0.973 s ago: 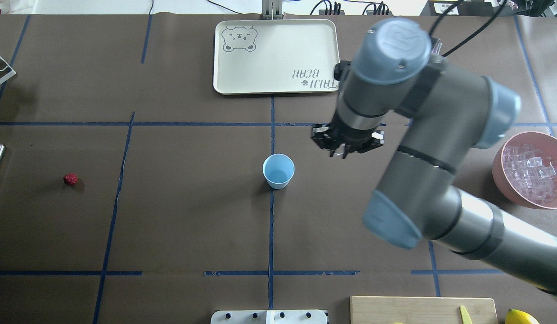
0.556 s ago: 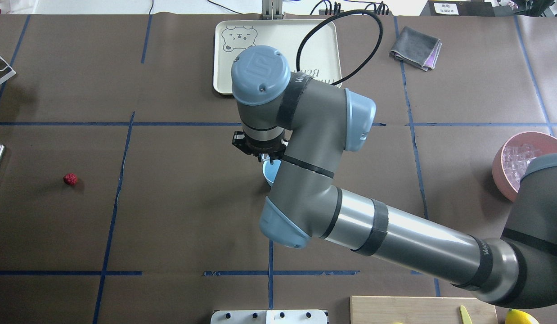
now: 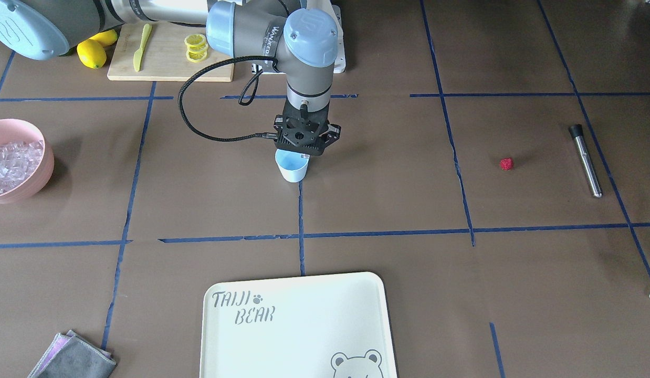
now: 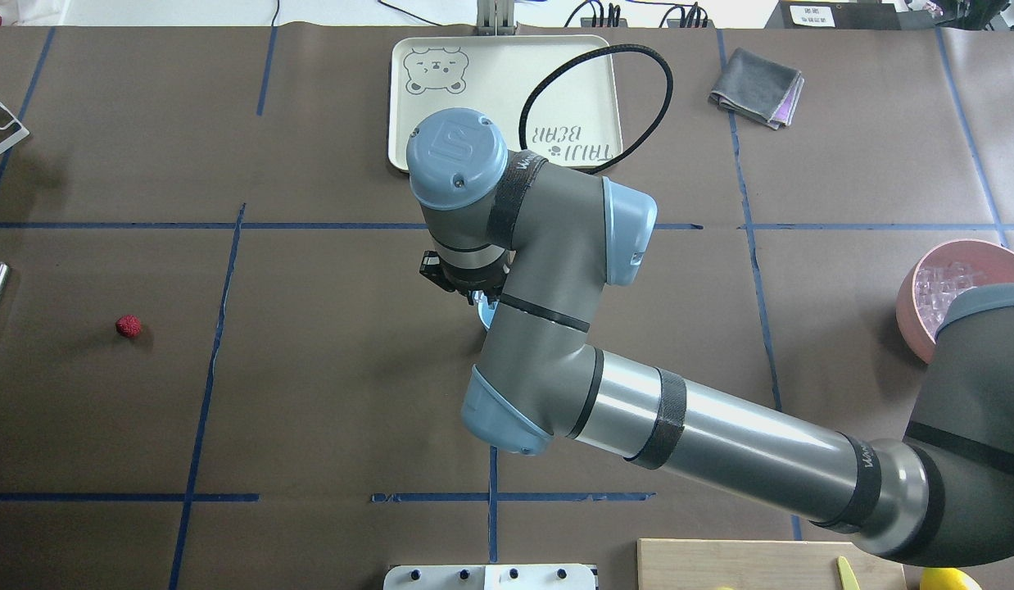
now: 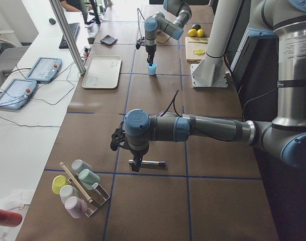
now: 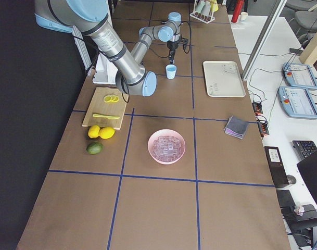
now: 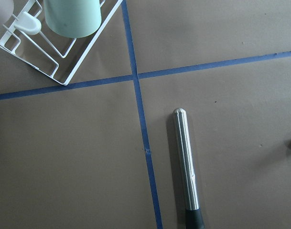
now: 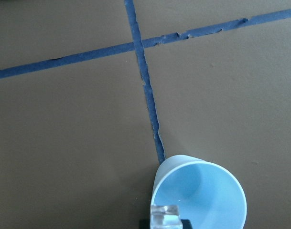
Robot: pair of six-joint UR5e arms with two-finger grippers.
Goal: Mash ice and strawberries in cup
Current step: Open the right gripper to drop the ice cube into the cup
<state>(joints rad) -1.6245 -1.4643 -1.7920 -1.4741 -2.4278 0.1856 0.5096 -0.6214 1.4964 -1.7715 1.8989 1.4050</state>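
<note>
The right gripper (image 3: 304,155) is hanging straight down over the small pale-blue tapered plastic cup (image 3: 293,169). The cup is standing upright on a blue tape line near the middle of the brown table (image 3: 388,199). In the right wrist view the claw is closing narrowly on a clear glassy ice cube (image 8: 164,215) and holding it just above the near edge of the cup's rim, with the cup's blue inside showing beside it.

A heap of clear ice cubes (image 3: 10,160) is lying in the large pink bowl (image 3: 44,173), well apart from the cup on the robot's right. The small bumpy red strawberry (image 3: 506,164) is lying on the table well apart on the robot's left, near a silver metal rod with a black tip (image 3: 585,160).

The left gripper (image 5: 135,164) is hovering just beside that rod in the left side view. Whether its claw is wide or narrow, I cannot tell.
</note>
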